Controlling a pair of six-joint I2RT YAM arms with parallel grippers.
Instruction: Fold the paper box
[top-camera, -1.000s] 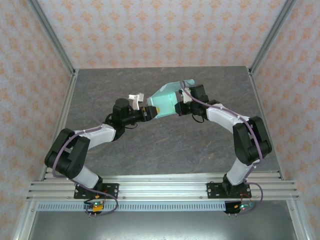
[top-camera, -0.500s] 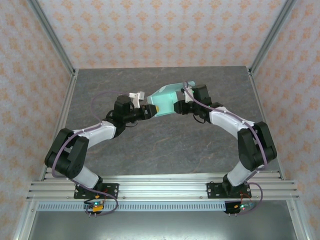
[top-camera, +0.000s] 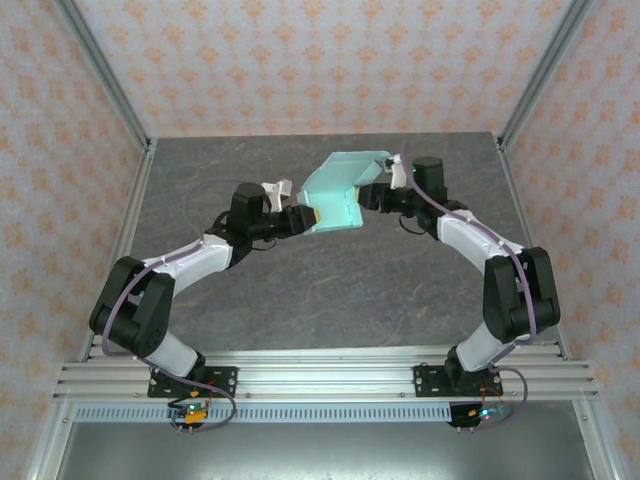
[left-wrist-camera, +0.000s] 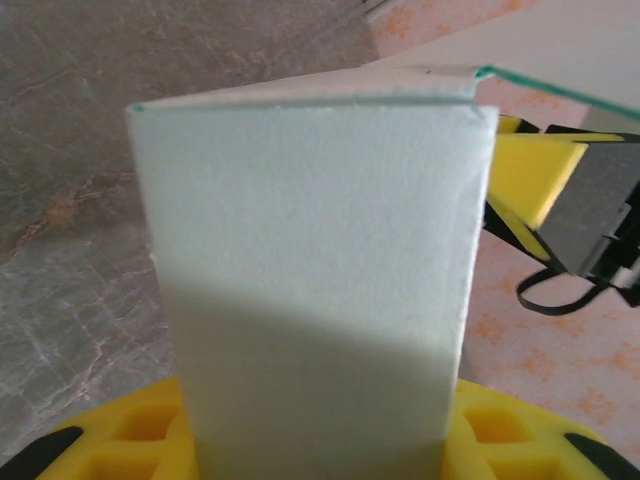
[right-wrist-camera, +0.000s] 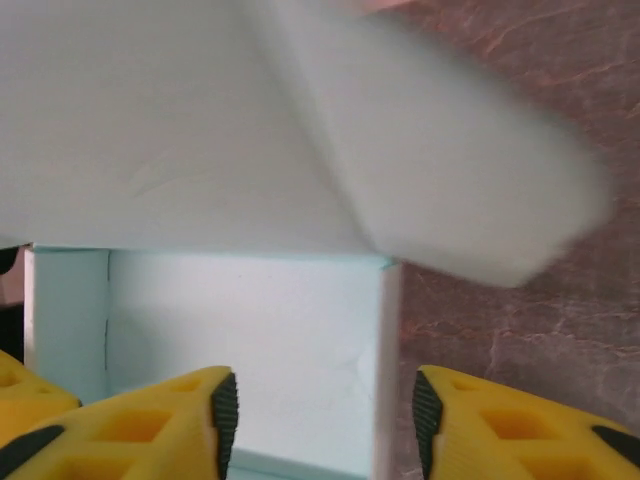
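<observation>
Paper box (top-camera: 338, 190), partly folded, is held over the rear middle of the tabletop (top-camera: 330, 300). Left pincer (top-camera: 308, 216) is clamped on its left edge (a panel rises from between the yellow fingers). Right pincer (top-camera: 373, 196) stands spread at the box's right side, not gripping.

We found the top view bright and even. A soft shadow covered the lower half of the paper box (left-wrist-camera: 320, 300); the right wrist view blurred at upper right.
</observation>
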